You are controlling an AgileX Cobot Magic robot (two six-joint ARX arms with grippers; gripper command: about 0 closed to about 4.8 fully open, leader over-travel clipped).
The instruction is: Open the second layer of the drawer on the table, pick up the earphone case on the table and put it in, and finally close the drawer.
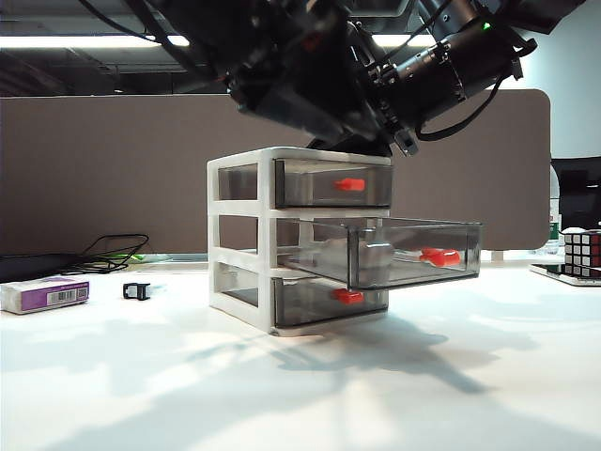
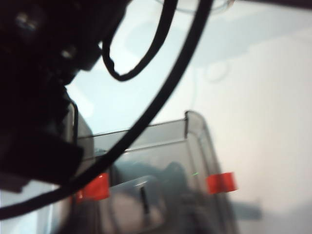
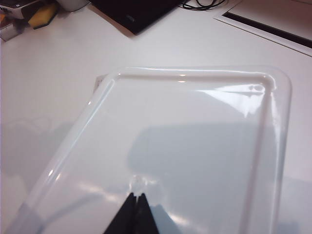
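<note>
The drawer (image 1: 242, 235) is a white three-tier unit standing mid-table. Its second layer (image 1: 413, 252) is pulled far out to the right, orange-red handle (image 1: 439, 256) at the front. A pale rounded shape inside it (image 1: 376, 252) looks like the earphone case, also a blur in the left wrist view (image 2: 141, 202). My left gripper (image 2: 161, 204) hovers over the open second layer (image 2: 195, 146); its jaws are only a dark blur. My right gripper (image 3: 137, 196) is shut, tips resting on the unit's glossy white top (image 3: 195, 126). Both arms crowd above the unit.
A white-and-purple box (image 1: 45, 294) and a small black clip (image 1: 136, 290) lie on the table (image 1: 300, 395) at the left. A cube puzzle (image 1: 582, 252) sits at the right edge. Black cables (image 1: 113, 252) and a brown partition run behind.
</note>
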